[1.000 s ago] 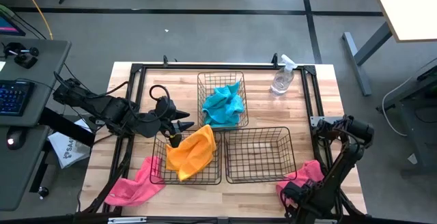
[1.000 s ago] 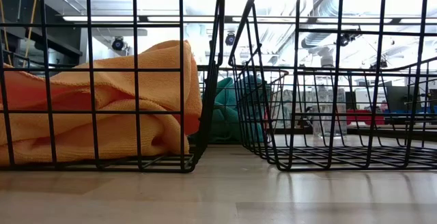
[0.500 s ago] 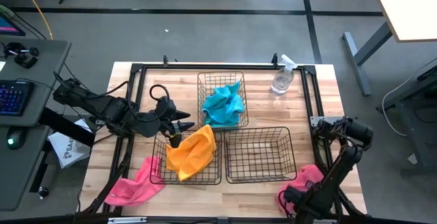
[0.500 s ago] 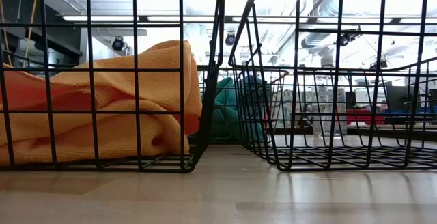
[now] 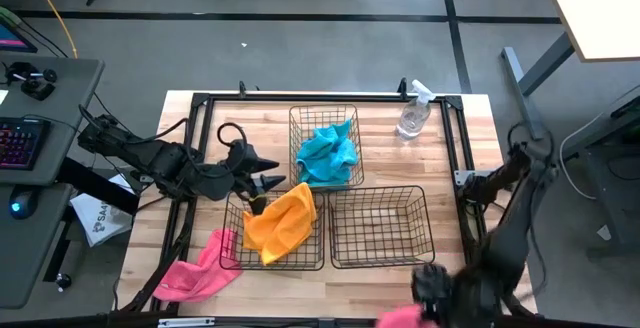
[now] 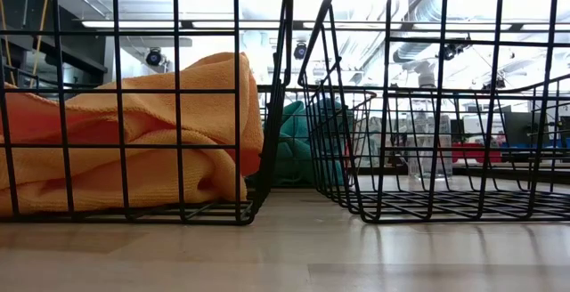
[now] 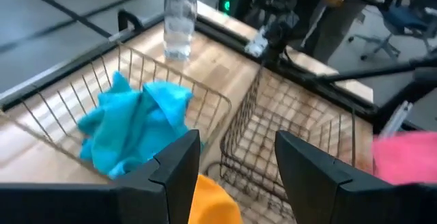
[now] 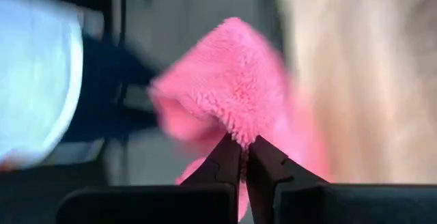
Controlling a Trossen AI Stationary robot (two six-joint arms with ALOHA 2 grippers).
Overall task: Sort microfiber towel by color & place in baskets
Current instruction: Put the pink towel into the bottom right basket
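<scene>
Pinching only a fold of the pink towel point(image 8: 229, 91) between nearly closed fingers point(image 8: 229, 159), the right gripper point(image 8: 244, 157) could drop it short of the empty basket point(image 5: 378, 226); left gripper point(image 7: 235, 159) gapes, holding nothing

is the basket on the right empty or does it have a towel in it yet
Empty. In the high view the right basket shows only bare wood through its wire grid, and the right gripper is shut on a pink towel outside it.
</scene>
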